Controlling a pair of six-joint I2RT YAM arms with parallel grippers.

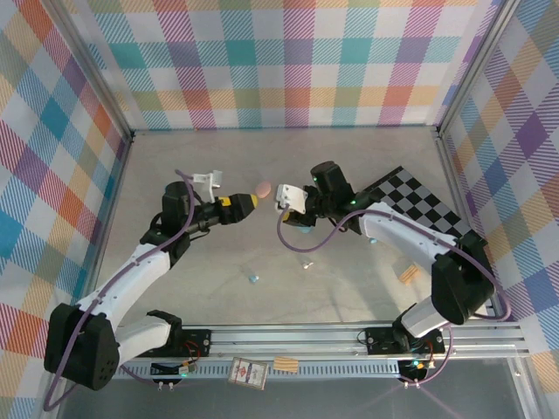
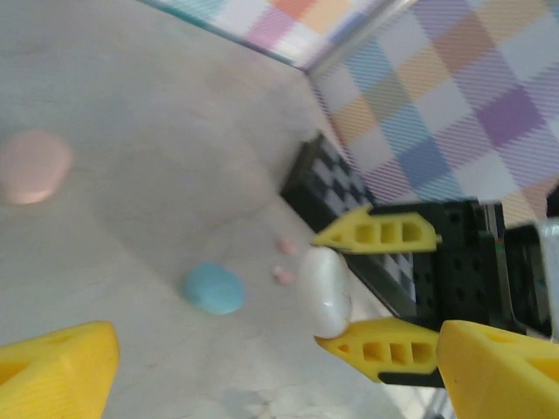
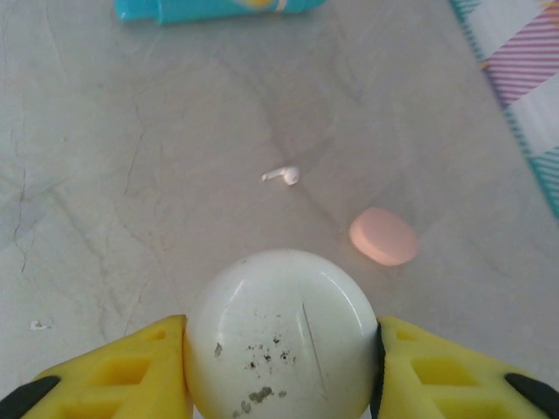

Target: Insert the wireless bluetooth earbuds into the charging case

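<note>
Above the middle of the grey tabletop (image 1: 367,157), the right gripper (image 3: 281,336) is clamped on a white, pebble-shaped plastic charging case (image 2: 325,292), with one yellow finger (image 3: 131,371) pressing each side; the lid looks closed. Facing it and just apart, the left gripper (image 1: 251,202) is spread wide with nothing between its yellow fingers. The earbuds lie loose on the table: a tiny white stemmed earbud (image 3: 284,175) ahead of the held case, and two pale pink nubs (image 2: 284,276) beside a teal oval case (image 2: 213,289). A pale pink oval case (image 1: 264,188) rests near both grippers, and a teal-blue cylinder (image 3: 218,9) lies farther off. The held case probably goes to the left gripper first. To do that well, the right arm should hold it steady and level while the left fingers meet its sides squarely and close gently, so the smooth shell does not slip or twist out of the grip
</note>
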